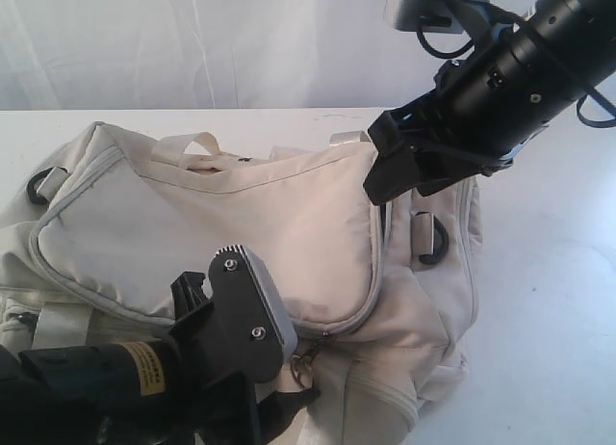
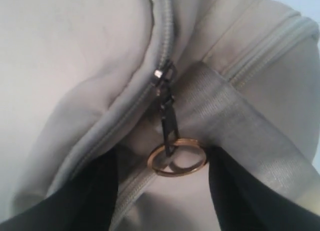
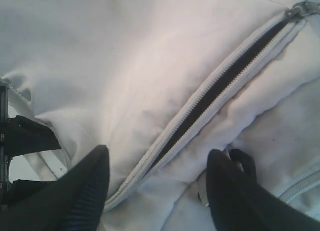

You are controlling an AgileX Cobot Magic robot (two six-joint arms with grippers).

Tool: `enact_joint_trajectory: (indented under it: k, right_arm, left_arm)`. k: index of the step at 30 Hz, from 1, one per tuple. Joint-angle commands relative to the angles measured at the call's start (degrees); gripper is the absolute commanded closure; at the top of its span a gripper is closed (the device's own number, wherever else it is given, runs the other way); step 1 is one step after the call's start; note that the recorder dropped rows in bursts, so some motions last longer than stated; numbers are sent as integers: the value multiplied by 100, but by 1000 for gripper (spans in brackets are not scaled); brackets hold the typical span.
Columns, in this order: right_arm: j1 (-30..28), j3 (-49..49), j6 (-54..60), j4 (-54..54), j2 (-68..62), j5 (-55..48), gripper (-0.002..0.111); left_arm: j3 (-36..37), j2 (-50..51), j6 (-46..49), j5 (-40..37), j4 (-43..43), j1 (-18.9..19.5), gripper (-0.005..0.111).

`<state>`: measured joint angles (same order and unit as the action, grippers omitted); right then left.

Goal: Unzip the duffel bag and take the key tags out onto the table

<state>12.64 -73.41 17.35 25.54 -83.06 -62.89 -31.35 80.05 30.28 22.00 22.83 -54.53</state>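
black arms (image 1: 539,60) & jaws, grey 2-screw plate (image 1: 248,305), yellow label (image 1: 146,368), silver cam (image 1: 423,7)

Exterior view: bright, soft, even light, cool cast. Desk (image 1: 549,310) and backdrop near blown out; only faint shadows in bag (image 1: 289,204) folds. Left wrist view: dimmer, greyer, fabric soft-focus, small glint on ring (image 2: 176,159). Right wrist view: washed out across the pale fabric, right claw (image 3: 157,171) underexposed and blurred at frame edge.
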Motion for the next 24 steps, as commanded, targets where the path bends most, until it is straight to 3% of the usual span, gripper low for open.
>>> enact_joint_trajectory:
  k: [1, 4, 11, 16, 24]
  right_arm:
    - [-34, -15, 40, -37, -8, 25, 54]
    - [-34, -15, 40, -49, -8, 25, 54]
    - [-34, -15, 40, -61, -8, 25, 54]
    - [-34, -15, 40, -61, -8, 25, 54]
    - [-34, -25, 40, -49, 29, -40, 50]
  left_arm:
    - [-13, 10, -113, 144, 21, -19, 48]
    - [-13, 10, -113, 0, 21, -19, 52]
    - [-13, -1, -113, -255, 21, -19, 89]
    - [-13, -12, -113, -310, 21, -19, 105]
    - [-13, -565, 186, -1139, 21, -19, 107]
